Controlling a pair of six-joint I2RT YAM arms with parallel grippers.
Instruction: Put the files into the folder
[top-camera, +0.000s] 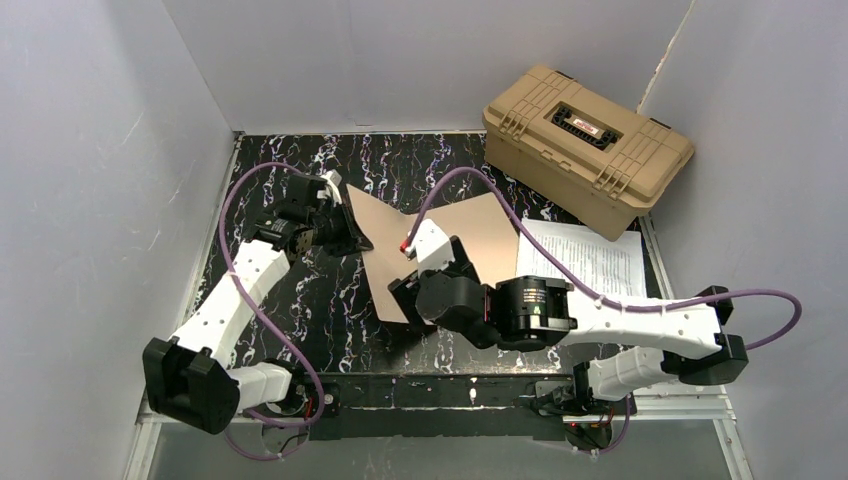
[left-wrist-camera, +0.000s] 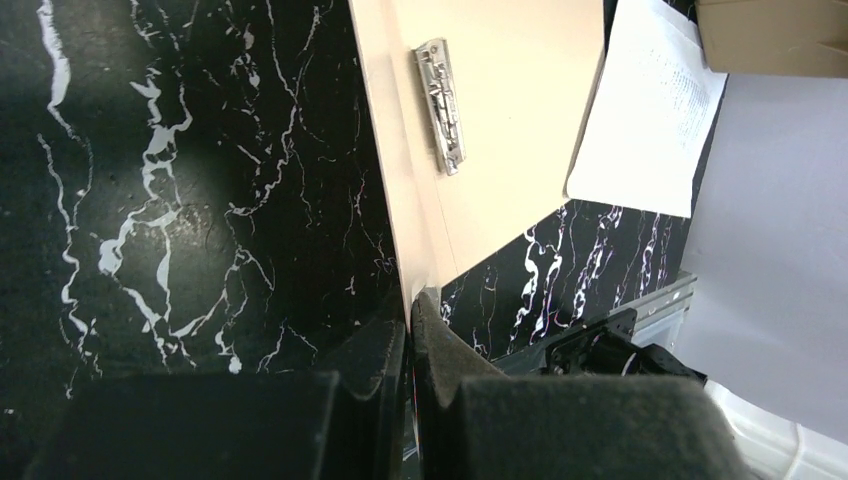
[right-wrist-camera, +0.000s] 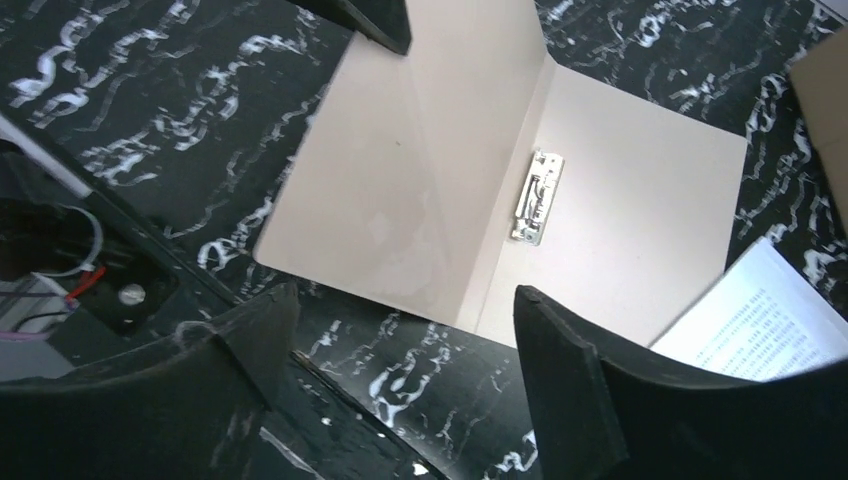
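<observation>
Left tool (left-wrist-camera: 408, 315): pinching folder (left-wrist-camera: 500, 100) cover.
Right tool (right-wrist-camera: 405, 310): wide, empty.
Files (right-wrist-camera: 760, 320): floppy, at folder's 3 o'clock; you grab an edge.

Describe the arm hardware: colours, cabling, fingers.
The left arm and right arm have white link shells with black joint housings. A purple cable loops along each one. The left gripper and right gripper carry black, wedge-shaped fingers with a matte, foam-like surface.
</observation>
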